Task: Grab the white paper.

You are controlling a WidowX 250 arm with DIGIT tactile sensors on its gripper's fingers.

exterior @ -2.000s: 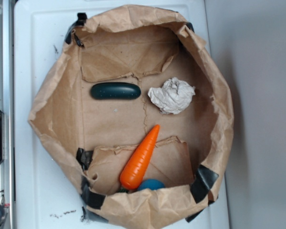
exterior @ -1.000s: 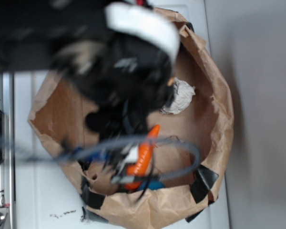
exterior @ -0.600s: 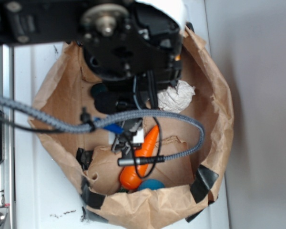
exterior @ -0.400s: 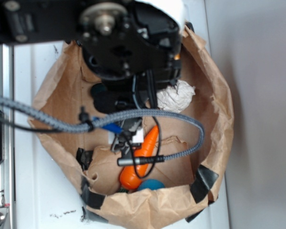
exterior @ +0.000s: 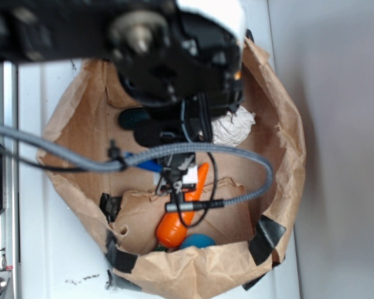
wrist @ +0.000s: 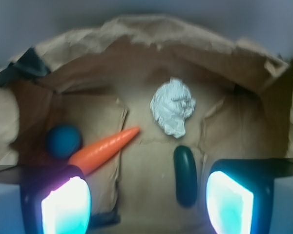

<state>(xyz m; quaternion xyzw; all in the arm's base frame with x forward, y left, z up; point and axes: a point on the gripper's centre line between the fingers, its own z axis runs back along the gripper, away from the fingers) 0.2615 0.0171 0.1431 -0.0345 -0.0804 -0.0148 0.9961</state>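
Paper [wrist: 173, 107] sits ahead of me on the floor of the brown bag [wrist: 136, 39], a crumpled off-white wad lying by itself near the far wall. My gripper [wrist: 146, 200] hangs above the bag floor with its jaws spread wide, one finger [wrist: 66, 204] low on one side of my wrist view and the other low on the opposite side, nothing between them. Just short of the paper, between it and my fingers, lies a dark green oblong [wrist: 185, 175], close to the wad but not touching it. An orange carrot [wrist: 103, 148] lies at a slant off to the other side, its tip pointing toward the paper and its thick end next to a blue ball [wrist: 63, 140]; I cannot tell whether those two touch. From the outside view my arm [exterior: 174, 56] covers most of the upper bag [exterior: 287, 143], blurred, and more than half of the paper [exterior: 237, 128] shows beside it. A grey cable [exterior: 249, 187] loops over the carrot [exterior: 174, 227], whose thick end shows near the ball [exterior: 199, 241] at the bag's near wall. Black tape [exterior: 268, 237] patches the bag's rim in places, and the bag rests on a white surface [exterior: 50, 261].
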